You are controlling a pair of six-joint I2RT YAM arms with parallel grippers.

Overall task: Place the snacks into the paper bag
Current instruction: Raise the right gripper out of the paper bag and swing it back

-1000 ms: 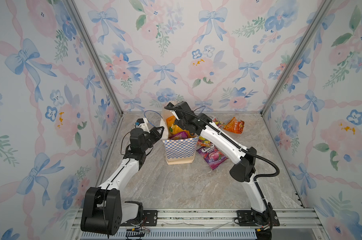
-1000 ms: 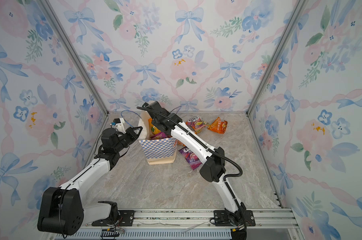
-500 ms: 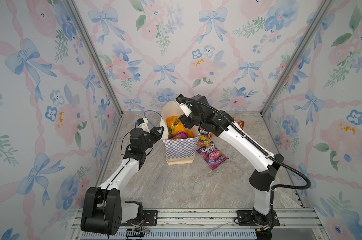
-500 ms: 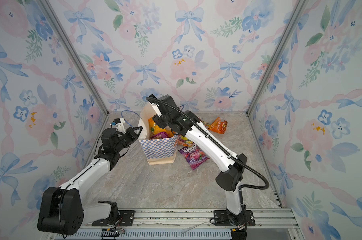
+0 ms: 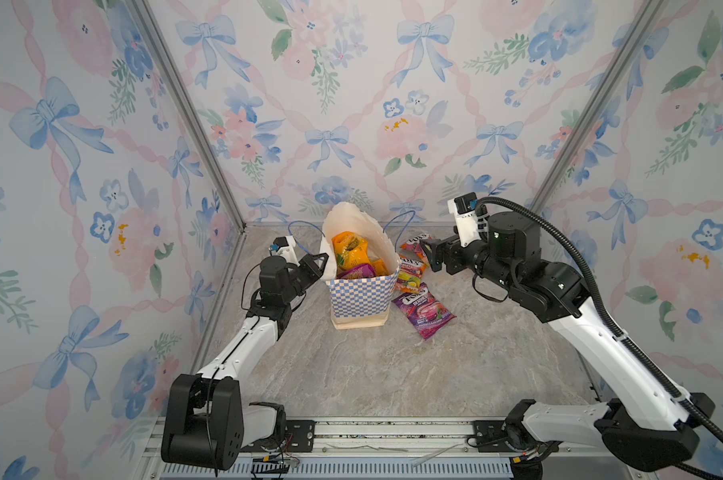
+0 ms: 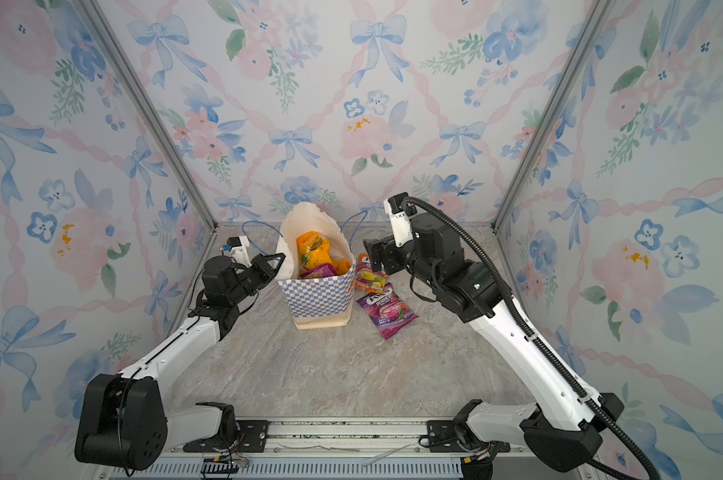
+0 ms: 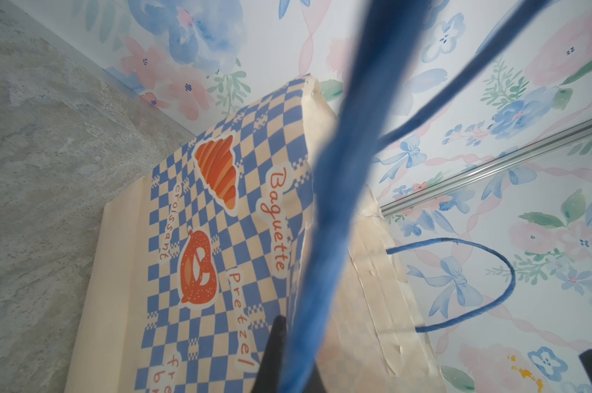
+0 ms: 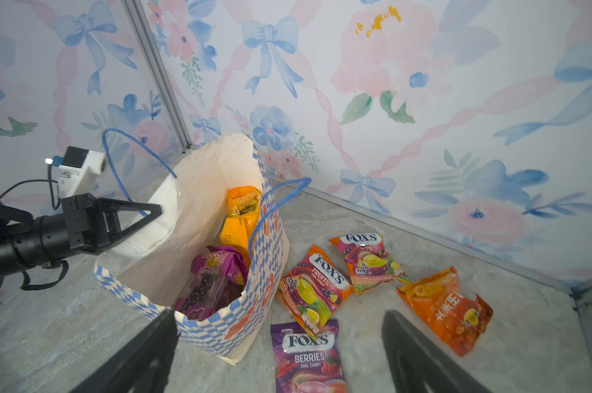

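In both top views the left arm climbs from its base at 7 o'clock of the table, forearm sloping up and wrist level; the left gripper (image 5: 321,262) points toward 3 o'clock, its jaws pressed together on the 9 o'clock rim of the tall cream-white paper bag with a blue-and-white checkered band (image 5: 360,297); the bag stands upright and open on the grey marble-patterned tabletop (image 5: 372,374), toward the back wall. In the left wrist view a blurred blue cord handle (image 7: 339,204) crosses the lens, so I cannot tell whether paper alone or cord too is pinched.

Inside the bag stand a yellow-orange glossy plastic pack (image 5: 348,245) and, nearer, a magenta grape pack (image 5: 356,271); the checkered front wall hides their lower parts. At 3 o'clock of the bag, just beside it, lies an orange FOX'S fruit candy packet (image 5: 410,272); a second orange FOX'S packet (image 5: 413,242) lies at 2 o'clock, partly behind the right gripper (image 5: 429,256); a purple FOX'S berries candy packet (image 5: 423,311) lies at 4 o'clock, cut off by the frame edge in the right wrist view. An orange chip bag (image 8: 446,308) shows only in that wrist view; the right arm hides it in both top views.

The right arm rises from 5 o'clock, elbow high, forearm level; its gripper points toward 9 o'clock above the loose packets, jaws spread wide, nothing between them.
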